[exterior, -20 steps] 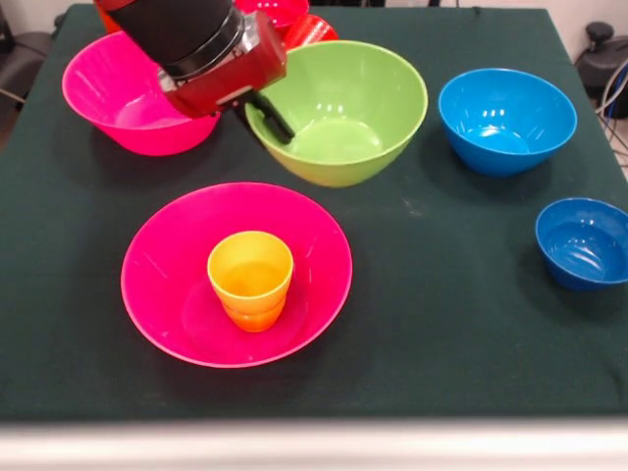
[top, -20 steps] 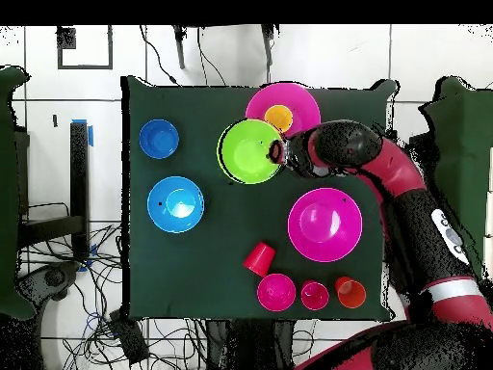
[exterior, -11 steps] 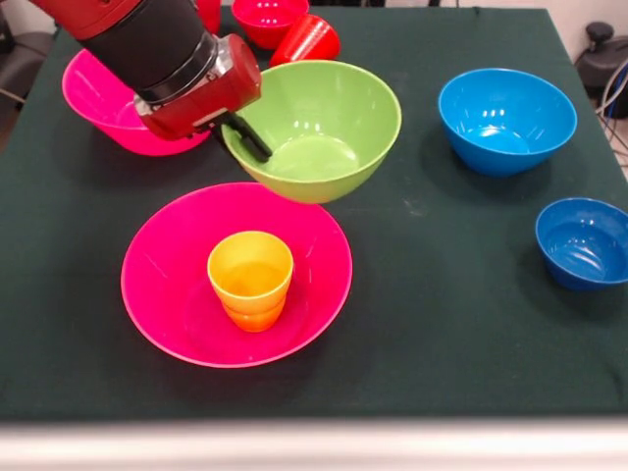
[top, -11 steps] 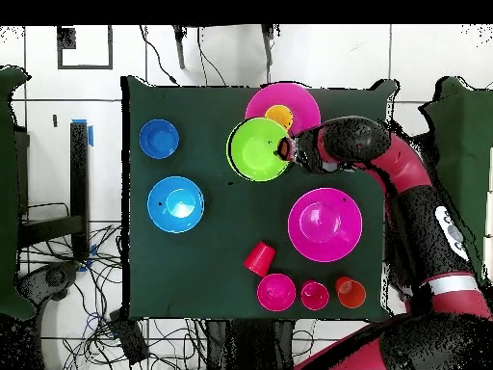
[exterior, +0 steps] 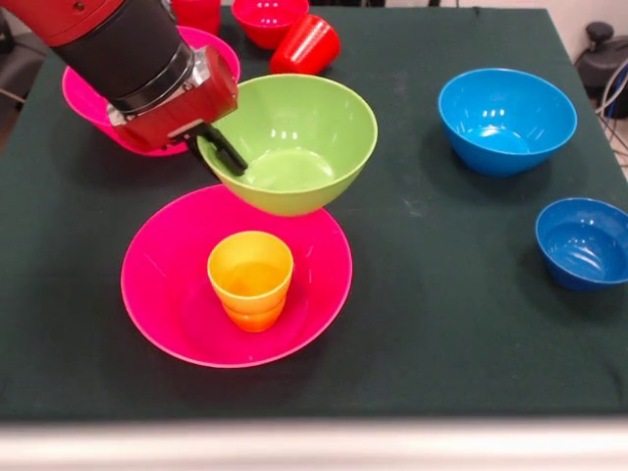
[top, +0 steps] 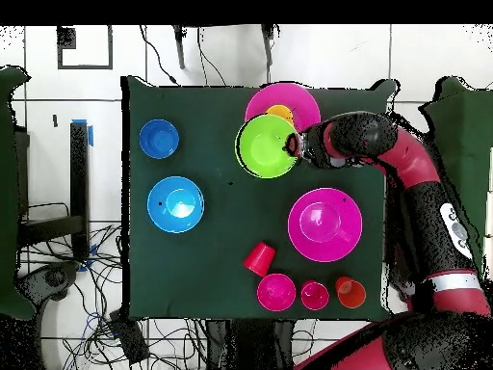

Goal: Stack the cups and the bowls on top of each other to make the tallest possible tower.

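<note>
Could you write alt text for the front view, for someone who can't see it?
A red robot gripper holds a lime green bowl by its rim above a pink bowl with a yellow cup standing inside.

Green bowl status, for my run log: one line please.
phase: carry | gripper: shut on lime green plastic bowl rim | bowl: airborne, nearing yellow-orange cup in wide pink bowl

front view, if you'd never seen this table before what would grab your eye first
The lime green bowl, held by its rim in the gripper of the red and black arm, hangs over the far edge of the wide pink bowl. A yellow-orange cup stands upright in the middle of that pink bowl. To the right, on the dark green table, sit a light blue bowl and a small dark blue bowl.
</note>
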Robot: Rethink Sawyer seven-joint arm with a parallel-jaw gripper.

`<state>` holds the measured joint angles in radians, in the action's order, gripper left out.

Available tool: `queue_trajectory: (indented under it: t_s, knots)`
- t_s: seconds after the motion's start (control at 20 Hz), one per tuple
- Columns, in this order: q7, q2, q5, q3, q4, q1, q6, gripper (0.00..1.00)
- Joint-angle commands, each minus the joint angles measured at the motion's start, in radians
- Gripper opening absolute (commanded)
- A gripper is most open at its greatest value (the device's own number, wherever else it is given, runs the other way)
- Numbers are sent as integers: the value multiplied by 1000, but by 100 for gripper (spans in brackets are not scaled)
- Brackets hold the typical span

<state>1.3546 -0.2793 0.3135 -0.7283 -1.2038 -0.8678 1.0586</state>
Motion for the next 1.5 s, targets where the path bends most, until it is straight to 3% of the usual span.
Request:
queue_trajectory:
  t_s: [0.05, 0.8, 1.25, 1.5]
  knots:
    - [-405, 33, 89, -45, 152, 25, 122, 0]
    - [-475, 110, 126, -56, 332, 57, 202, 0]
    - [-425, 119, 111, -46, 282, 69, 142, 0]
    - [-388, 94, 97, -47, 270, 79, 162, 0]
